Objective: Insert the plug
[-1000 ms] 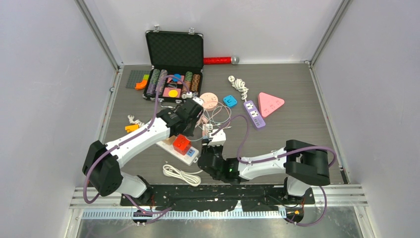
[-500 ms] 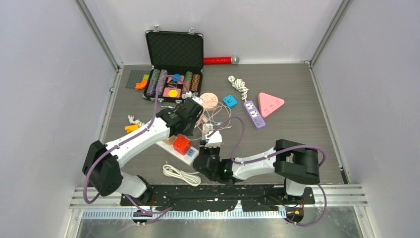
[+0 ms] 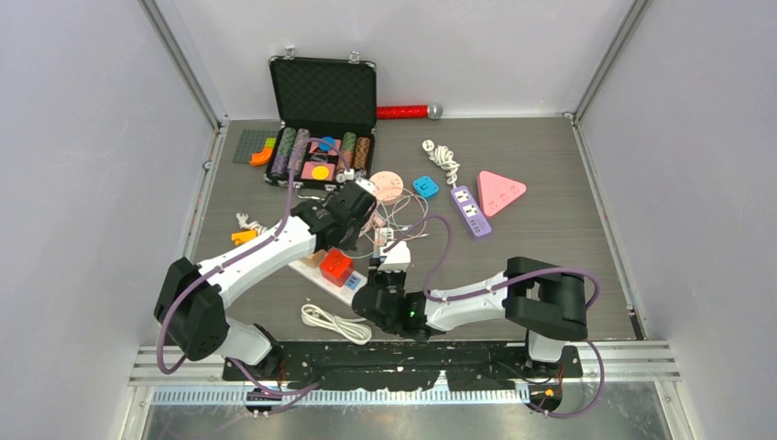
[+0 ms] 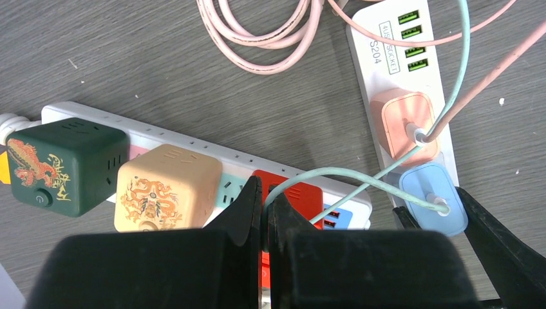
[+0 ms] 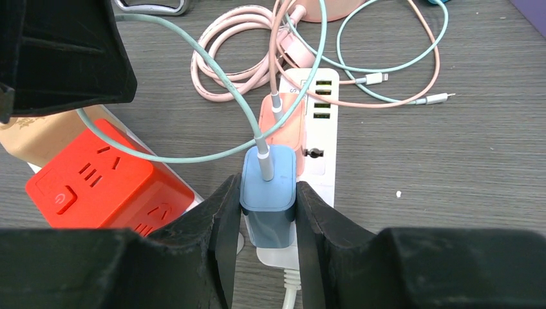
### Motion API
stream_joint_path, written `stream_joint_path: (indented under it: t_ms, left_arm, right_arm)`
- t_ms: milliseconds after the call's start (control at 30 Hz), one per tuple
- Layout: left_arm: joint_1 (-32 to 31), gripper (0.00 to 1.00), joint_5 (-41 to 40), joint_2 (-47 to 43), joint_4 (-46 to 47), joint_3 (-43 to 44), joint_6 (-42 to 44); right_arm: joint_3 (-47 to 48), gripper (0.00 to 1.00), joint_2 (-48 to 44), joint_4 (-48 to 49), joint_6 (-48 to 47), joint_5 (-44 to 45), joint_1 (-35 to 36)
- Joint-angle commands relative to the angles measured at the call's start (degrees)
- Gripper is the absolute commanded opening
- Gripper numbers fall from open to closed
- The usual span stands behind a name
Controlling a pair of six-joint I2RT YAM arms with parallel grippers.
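Right gripper (image 5: 268, 215), lower centre of its wrist view, clamped on blue plug (image 5: 268, 183) atop white power strip (image 5: 320, 138), left gripper (image 4: 265, 215) pinched nearly closed on teal cable (image 4: 335, 174)

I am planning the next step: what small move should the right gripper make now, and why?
Probably press the plug straight down: the right gripper clamps it over the strip, beside the pink charger, perhaps not seated.

Right gripper (image 5: 268, 201), clamping blue plug (image 5: 268, 180), shifted left with forearm; plug seemingly lower over white strip (image 5: 320, 138).
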Motion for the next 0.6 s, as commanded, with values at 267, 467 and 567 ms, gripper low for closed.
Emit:
stream_joint_path:
  t_ms: [267,467,567]
  left_arm:
    - [0.71,0.0,-2.47,0.45,1.44,0.88,0.33]
    - [0.8,0.0,-2.58,0.43,1.33,0.94,0.28]
    - [0.84,0.0,-2.68,0.53,1.13,1.39,0.5]
  right_arm:
    - [-0.8,0.05,1.67,4.16,-4.81,3.49,-1.09]
    - [-0.63,0.05,3.33,3.6,-4.05,3.12,-1.11]
    - [-0.17,0.05,4.11,2.51,-2.93,3.7,-1.09]
